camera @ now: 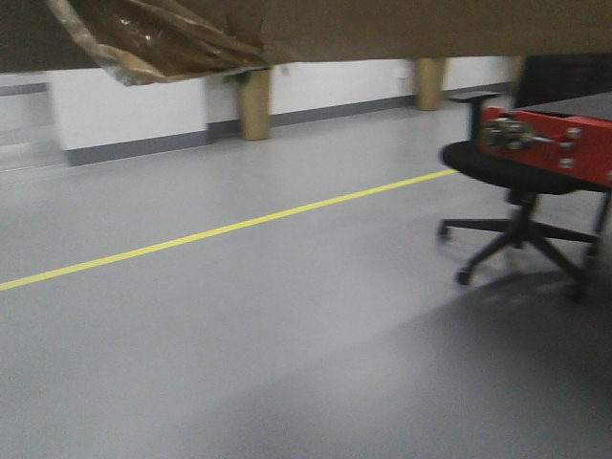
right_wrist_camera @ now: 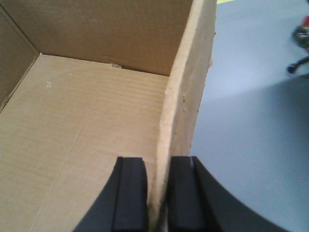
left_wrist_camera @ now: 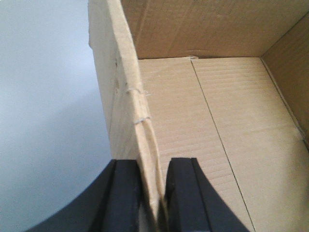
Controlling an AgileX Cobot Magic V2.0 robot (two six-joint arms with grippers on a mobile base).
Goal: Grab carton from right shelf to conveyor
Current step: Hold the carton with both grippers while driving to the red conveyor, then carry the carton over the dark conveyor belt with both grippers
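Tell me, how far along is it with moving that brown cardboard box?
Done: the large brown cardboard carton is off the shelf, held above the grey floor. In hand: the left gripper and right gripper each clamp a side wall. Left: setting it on the conveyor, perhaps the red-edged frame at right.

A smooth grey floor [camera: 287, 363] fills the front view, crossed by a thin yellow line [camera: 220, 230] rising from lower left toward the right. Behind it stands a white wall [camera: 134, 100] with a grey skirting band [camera: 134, 150] and two tan pillars [camera: 255, 103]. A black office chair [camera: 497, 167] on castors sits at right.
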